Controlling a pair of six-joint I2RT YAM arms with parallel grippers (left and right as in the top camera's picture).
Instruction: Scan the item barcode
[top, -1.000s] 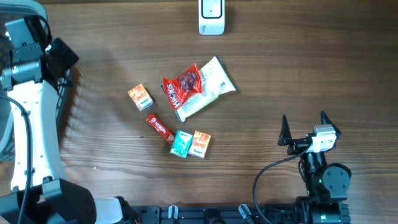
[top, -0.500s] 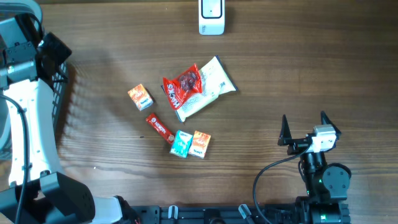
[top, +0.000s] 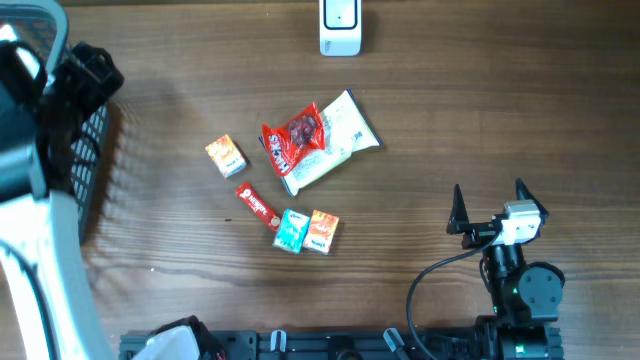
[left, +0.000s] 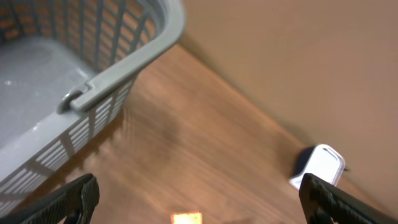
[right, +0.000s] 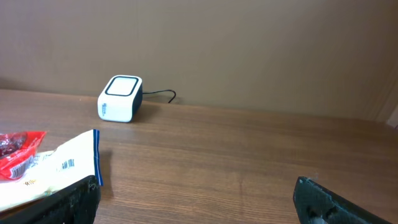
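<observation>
I am watching my left claw (left: 200, 204) hanging by the grey plastic basket (left: 130, 62), fingers wide apart and holding nothing. My right claw (top: 489, 203) is sitting wide apart too. The red snack bag (top: 297, 133) is lying on a white packet (top: 345, 130) in the middle of the brown wooden surface (top: 480, 110), well apart from the white box scanner (top: 340, 27).

Mock shop checkout on a wooden table (top: 500, 120): barcode scanner (top: 340, 27) at the far edge, grey shopping basket (left: 143, 53) well left of it, snack packets (top: 318, 140) in front of it.
</observation>
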